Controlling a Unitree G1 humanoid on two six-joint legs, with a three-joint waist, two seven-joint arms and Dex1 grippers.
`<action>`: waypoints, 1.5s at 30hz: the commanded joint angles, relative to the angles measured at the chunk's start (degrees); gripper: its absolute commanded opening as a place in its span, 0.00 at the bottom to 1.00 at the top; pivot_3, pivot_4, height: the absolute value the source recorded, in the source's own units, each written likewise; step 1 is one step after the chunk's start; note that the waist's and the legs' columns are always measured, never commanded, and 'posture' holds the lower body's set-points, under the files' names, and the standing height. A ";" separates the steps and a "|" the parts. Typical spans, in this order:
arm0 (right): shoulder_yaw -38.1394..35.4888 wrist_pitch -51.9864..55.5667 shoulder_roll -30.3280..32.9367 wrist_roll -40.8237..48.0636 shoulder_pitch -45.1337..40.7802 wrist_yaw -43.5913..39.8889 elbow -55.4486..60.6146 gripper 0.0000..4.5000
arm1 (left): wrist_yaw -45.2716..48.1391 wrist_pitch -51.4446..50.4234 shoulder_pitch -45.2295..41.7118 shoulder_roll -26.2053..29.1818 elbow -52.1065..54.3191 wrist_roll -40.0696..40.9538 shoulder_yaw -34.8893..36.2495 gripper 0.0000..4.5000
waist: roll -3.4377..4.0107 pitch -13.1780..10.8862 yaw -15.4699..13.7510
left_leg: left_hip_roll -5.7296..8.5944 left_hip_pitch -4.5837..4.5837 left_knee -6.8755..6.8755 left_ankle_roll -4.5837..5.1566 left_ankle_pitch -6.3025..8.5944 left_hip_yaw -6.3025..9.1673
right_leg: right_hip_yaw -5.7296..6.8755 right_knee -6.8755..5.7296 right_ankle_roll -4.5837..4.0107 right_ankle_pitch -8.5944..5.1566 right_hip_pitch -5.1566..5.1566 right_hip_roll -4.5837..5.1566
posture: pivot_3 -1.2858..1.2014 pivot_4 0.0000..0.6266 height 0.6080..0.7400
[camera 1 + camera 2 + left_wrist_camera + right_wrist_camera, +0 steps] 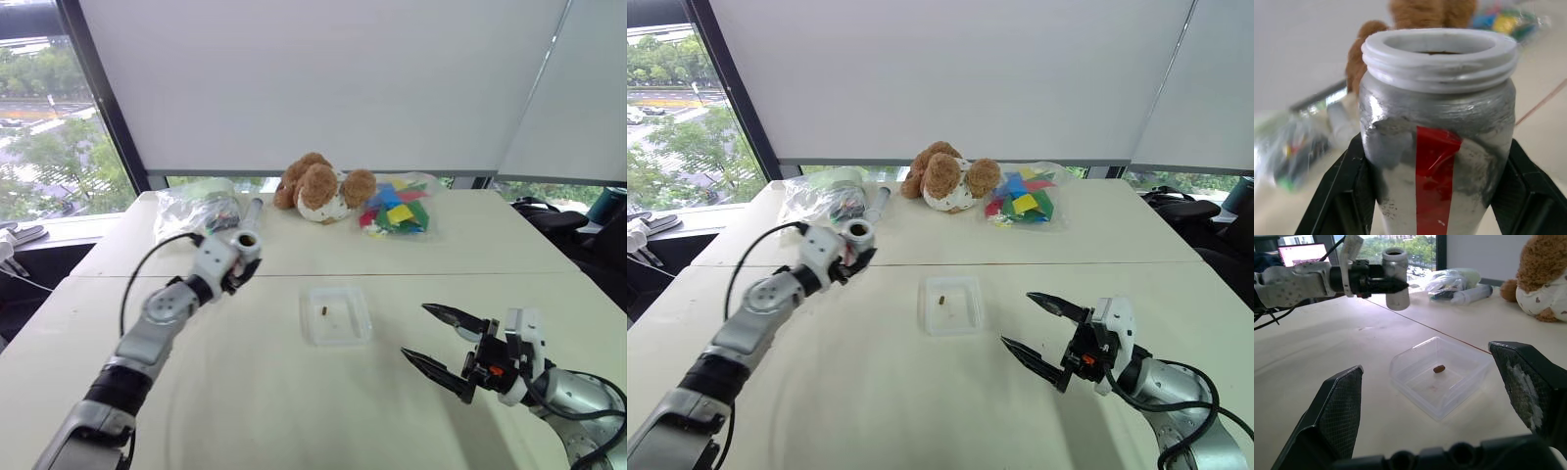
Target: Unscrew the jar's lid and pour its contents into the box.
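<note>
Gripping the small silvery-translucent jar w/ a red label stripe (1436, 147), the left gripper (238, 262) has its two black fingers clenched on the jar's body, one each side, holding it upright above the pale tabletop (245, 392), off to the left of the shallow clear plastic box w/ rounded corners (336, 314). Lid is off: the white threaded mouth is open. Jar looks light, stiff plastic, prob. empty now; its smooth rounded sides could slip, so mid-body, just below the shoulder, seems the best hold, as now.

Box sits flat at table centre, thin-walled and likely very light, so easily nudged. Inside lies a tiny dark brown oval piece (1439, 368), apparently the contents, so the pour looks done.

Right gripper (443, 344) hovers near the box's right side, jaws released wide, holding nothing.

At the far edge: a brown-and-white plush bear (319, 187), a clear bag of coloured pieces (397, 209), another clear bag (196, 208) and a clear tube (251, 211).
</note>
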State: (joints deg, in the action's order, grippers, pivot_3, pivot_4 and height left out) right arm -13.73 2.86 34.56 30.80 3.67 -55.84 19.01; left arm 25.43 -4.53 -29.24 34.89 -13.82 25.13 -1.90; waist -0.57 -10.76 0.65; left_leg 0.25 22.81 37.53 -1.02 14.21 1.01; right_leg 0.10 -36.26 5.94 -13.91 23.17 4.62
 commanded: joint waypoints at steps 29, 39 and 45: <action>6.15 -10.18 -0.09 -2.16 -7.44 -7.50 -6.54 1.00 | -2.70 1.42 19.35 -8.96 2.60 -3.33 18.77 0.99 | -0.07 0.17 -1.29 | 0.00 -0.46 -0.20 -0.01 0.00 0.00 | -0.02 0.11 -0.04 -0.02 -0.38 0.01 | 0.52 0.24 1.00; -2.25 -11.84 5.79 0.08 -2.19 -12.34 -8.07 1.00 | 6.00 -4.56 30.91 -2.73 11.42 2.34 25.11 0.99 | -0.08 0.17 -1.35 | -0.03 -0.45 -0.31 -0.03 0.01 -0.01 | -0.06 0.19 -0.45 -0.24 -0.35 0.13 | 0.52 0.24 1.00; -12.56 -12.92 15.70 1.40 6.74 -22.90 -11.58 1.00 | 26.23 8.61 44.26 11.45 18.85 -2.96 27.80 0.99 | -0.11 0.17 -1.34 | -0.03 -0.40 -0.45 -0.05 0.03 -0.09 | -0.08 0.37 -0.57 -0.32 -0.29 0.40 | 0.52 0.24 1.00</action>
State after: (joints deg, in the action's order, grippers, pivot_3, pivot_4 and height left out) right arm -21.97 -8.44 48.35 31.22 9.32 -75.47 8.60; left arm 46.33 -1.33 13.22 44.33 1.85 23.71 22.62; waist -0.68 -10.60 -0.69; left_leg 0.20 22.44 37.03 -1.08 14.26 0.87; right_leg -0.04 -35.82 5.37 -14.23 22.92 5.07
